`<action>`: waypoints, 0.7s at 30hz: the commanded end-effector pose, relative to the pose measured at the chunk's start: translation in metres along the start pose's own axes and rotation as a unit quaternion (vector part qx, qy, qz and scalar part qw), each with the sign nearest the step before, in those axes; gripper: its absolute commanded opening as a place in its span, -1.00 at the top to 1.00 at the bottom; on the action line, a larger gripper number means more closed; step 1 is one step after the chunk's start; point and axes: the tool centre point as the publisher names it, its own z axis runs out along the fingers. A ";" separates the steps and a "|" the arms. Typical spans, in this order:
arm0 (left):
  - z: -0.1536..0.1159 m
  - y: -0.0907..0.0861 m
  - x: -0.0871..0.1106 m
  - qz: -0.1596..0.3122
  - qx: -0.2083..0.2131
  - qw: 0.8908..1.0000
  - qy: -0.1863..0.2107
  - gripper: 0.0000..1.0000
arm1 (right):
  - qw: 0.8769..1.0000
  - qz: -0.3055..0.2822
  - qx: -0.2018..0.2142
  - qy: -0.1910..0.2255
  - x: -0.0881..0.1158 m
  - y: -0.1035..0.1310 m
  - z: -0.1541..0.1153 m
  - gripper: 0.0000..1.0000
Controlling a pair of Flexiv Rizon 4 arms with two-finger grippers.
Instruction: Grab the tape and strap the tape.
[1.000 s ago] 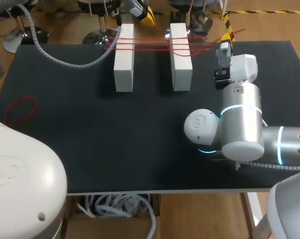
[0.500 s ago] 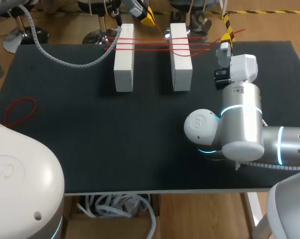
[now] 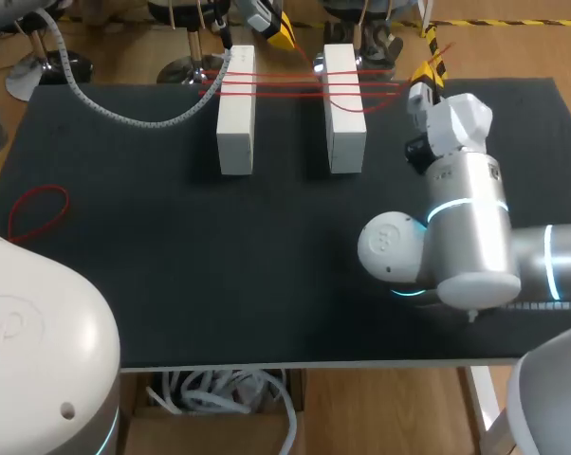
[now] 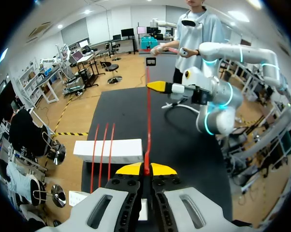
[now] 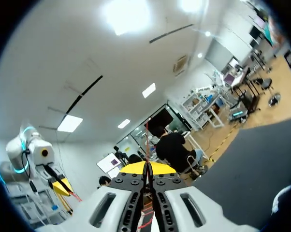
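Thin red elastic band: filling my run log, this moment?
left gripper: shut on red elastic band | right gripper: shut on it | band: hanging slack between them

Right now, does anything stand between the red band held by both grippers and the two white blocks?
Nothing visible does. The red band runs just past the end of the white block, beside the three bands already strapped.

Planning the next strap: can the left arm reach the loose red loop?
Probably not yet: the left gripper is shut on a slack red band, though the red loop lies uncovered.
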 end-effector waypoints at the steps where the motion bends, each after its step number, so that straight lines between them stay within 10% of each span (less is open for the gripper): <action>1: 0.000 0.000 0.000 -0.001 -0.002 1.000 0.000 1.00 | 0.993 -0.111 0.025 -0.019 0.015 0.010 -0.002 1.00; 21: 0.000 0.000 0.000 -0.001 -0.002 1.000 0.000 1.00 | 0.986 -0.163 0.038 0.005 0.028 0.014 -0.007 1.00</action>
